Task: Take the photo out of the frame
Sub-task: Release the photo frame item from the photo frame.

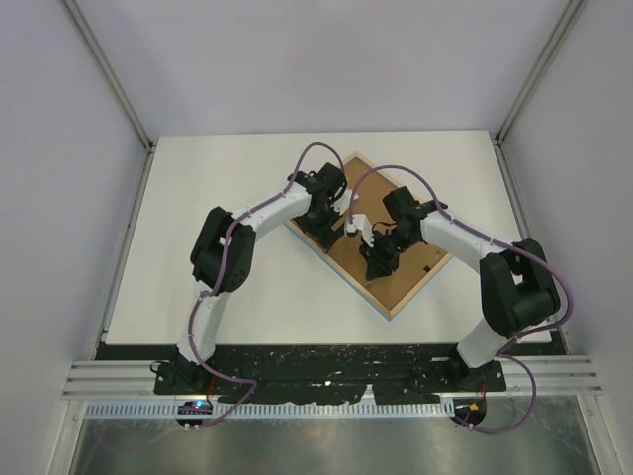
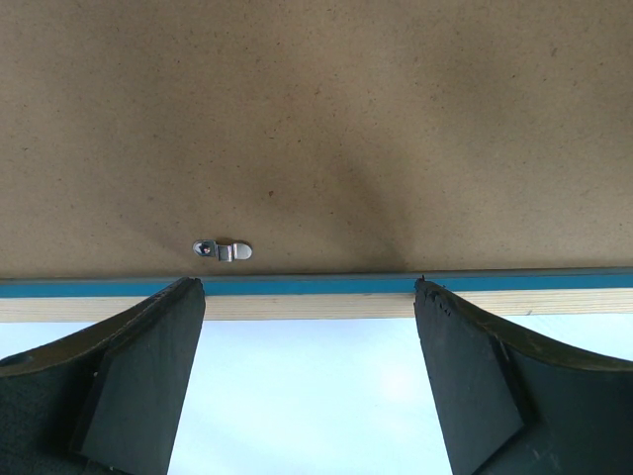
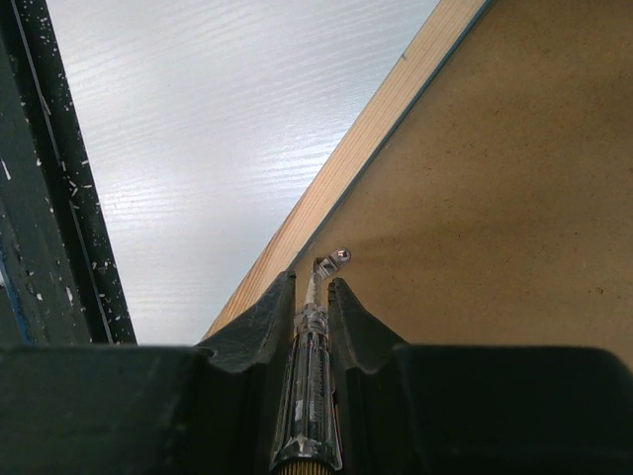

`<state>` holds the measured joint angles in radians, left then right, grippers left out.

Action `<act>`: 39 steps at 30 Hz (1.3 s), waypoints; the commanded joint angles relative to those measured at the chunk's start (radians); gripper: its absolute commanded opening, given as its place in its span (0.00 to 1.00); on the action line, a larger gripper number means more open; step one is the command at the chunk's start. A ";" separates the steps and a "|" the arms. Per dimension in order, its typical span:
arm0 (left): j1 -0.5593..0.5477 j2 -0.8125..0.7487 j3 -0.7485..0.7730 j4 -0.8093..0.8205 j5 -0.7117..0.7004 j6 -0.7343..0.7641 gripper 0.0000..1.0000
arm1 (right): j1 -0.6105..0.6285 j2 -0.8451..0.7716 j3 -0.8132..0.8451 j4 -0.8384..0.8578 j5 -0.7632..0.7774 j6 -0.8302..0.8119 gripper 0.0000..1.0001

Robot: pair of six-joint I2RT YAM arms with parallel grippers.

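The frame [image 1: 391, 309] lies face down on the white table as a diamond, its brown backing board [image 1: 415, 262] facing up. The photo is hidden beneath that board. My left gripper [image 2: 309, 297] is open, with both fingertips at the frame's blue and wood edge [image 2: 316, 295] and nothing between them. A small metal clip [image 2: 223, 250] sits on the board just past that edge. My right gripper [image 3: 312, 282] is shut on a clear-handled screwdriver-like tool [image 3: 312, 376]. The tool's tip touches another metal clip [image 3: 334, 260] near the frame's wooden rim [image 3: 366, 139].
Both arms reach over the frame. White table [image 1: 211, 164] surrounds the frame. A black strip [image 3: 49, 198] borders the near table edge. Grey walls enclose the table on three sides.
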<state>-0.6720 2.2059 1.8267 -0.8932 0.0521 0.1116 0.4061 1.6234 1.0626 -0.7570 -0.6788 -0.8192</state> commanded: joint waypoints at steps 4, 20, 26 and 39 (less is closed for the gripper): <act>-0.001 0.034 0.003 -0.039 0.029 -0.024 0.90 | 0.002 -0.031 0.014 -0.025 0.070 -0.034 0.08; 0.014 -0.063 0.005 -0.015 0.015 -0.013 0.91 | -0.033 -0.106 0.125 -0.170 -0.033 -0.055 0.08; 0.057 -0.135 0.028 -0.018 -0.015 0.008 0.92 | -0.110 -0.151 0.132 -0.136 0.030 -0.003 0.08; 0.150 -0.062 0.206 -0.036 -0.310 0.131 0.94 | -0.314 -0.214 0.068 0.108 0.349 0.149 0.08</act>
<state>-0.5404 2.1048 1.9533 -0.9207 -0.1314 0.1864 0.1322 1.4364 1.1431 -0.7532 -0.4618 -0.7258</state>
